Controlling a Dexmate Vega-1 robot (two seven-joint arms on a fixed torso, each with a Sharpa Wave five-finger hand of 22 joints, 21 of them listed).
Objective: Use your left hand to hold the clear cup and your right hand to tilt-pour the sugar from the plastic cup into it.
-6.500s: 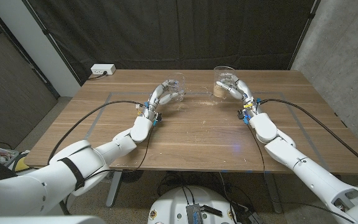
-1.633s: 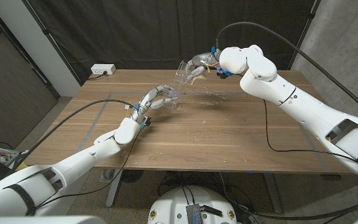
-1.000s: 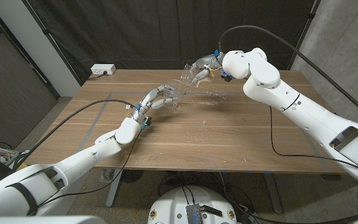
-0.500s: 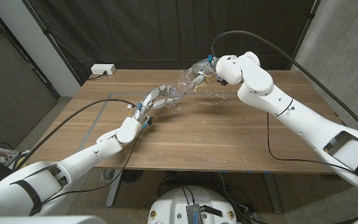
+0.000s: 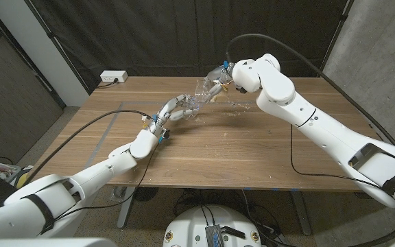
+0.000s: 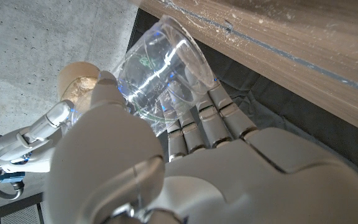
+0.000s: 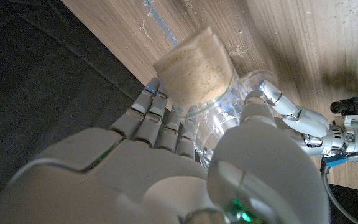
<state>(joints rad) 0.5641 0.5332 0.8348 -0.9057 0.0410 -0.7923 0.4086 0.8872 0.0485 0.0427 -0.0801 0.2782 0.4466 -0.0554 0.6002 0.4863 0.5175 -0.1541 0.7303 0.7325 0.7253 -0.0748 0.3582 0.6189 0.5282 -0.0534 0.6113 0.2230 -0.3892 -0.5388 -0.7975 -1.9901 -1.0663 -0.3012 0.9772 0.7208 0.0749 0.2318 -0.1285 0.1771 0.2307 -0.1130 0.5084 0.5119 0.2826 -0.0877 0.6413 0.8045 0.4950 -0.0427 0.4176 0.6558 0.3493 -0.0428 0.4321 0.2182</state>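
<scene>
The left hand [image 5: 177, 107] grips the clear cup [image 5: 196, 104] above the far middle of the wooden desk [image 5: 211, 147], fingers wrapped around the cup's wall. In the left wrist view the same hand [image 6: 166, 168] has its fingers [image 6: 210, 121] behind the clear cup [image 6: 163, 74] and its thumb on the near side, the cup's open mouth facing away from the palm.

The right hand [image 5: 223, 74] holds the plastic cup [image 5: 210, 85] above the desk, tipped over so that its mouth points down toward the clear cup, just beside and above that cup's rim. In the right wrist view this hand [image 7: 185, 168] is closed around the plastic cup [image 7: 210, 118], and the sugar [image 7: 191, 74] sits as a pale tan mass at the cup's bottom end. The left hand [image 7: 291, 115] and the rim of the clear cup show right next to the plastic cup there. The left wrist view shows the sugar [image 6: 79, 81] as a tan disc close beside the clear cup, with the right hand [image 6: 27, 143] behind it.

Pale grains lie scattered on the desk near the cups. A white power strip [image 5: 113, 77] sits at the desk's far left corner, well apart from both hands. A black cable [image 5: 94, 130] runs along the left arm.
</scene>
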